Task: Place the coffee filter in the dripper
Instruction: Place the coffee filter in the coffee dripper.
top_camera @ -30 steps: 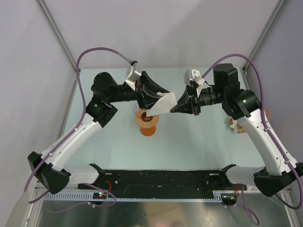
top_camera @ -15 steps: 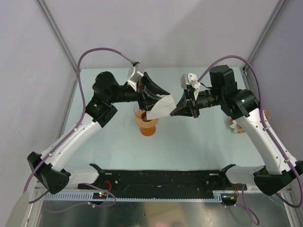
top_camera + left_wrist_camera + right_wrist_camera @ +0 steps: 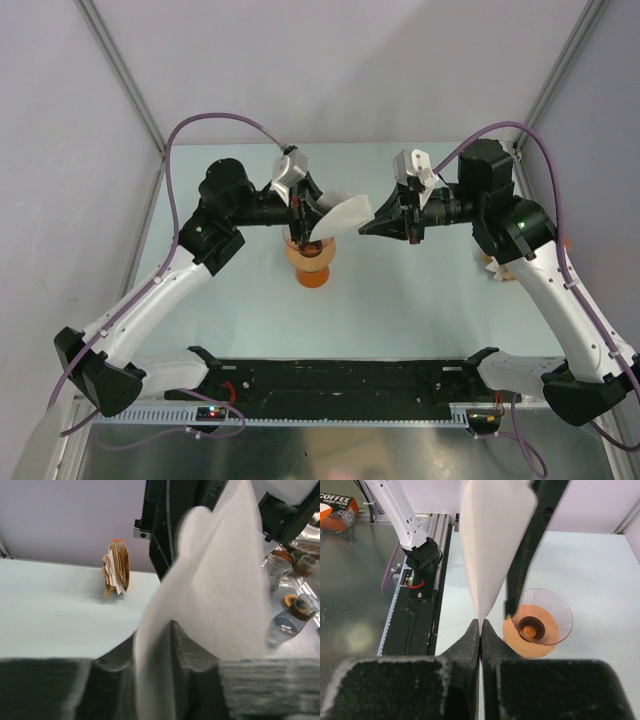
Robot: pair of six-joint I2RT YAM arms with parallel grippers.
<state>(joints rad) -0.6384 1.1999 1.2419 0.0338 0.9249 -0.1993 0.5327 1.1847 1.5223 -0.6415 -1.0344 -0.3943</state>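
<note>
White paper, thin and limp, forms the coffee filter. It is held in the air high above the dripper, between the left tool and the right tool.

From the left wrist, the sheet is seen running between the fingers, but a firm clamp cannot be told.

From the right wrist, the pointed tip is seen pinched tight. Light holds at the edges are judged safest, as the paper creases easily.

The coffee filter fills the foreground, a curved white sheet running down into the gap between the dark fingers of the left gripper. Black arm parts rise behind it. A stack of tan-and-white paper fans stands on the pale table. Blurred glassware sits at right.
</note>
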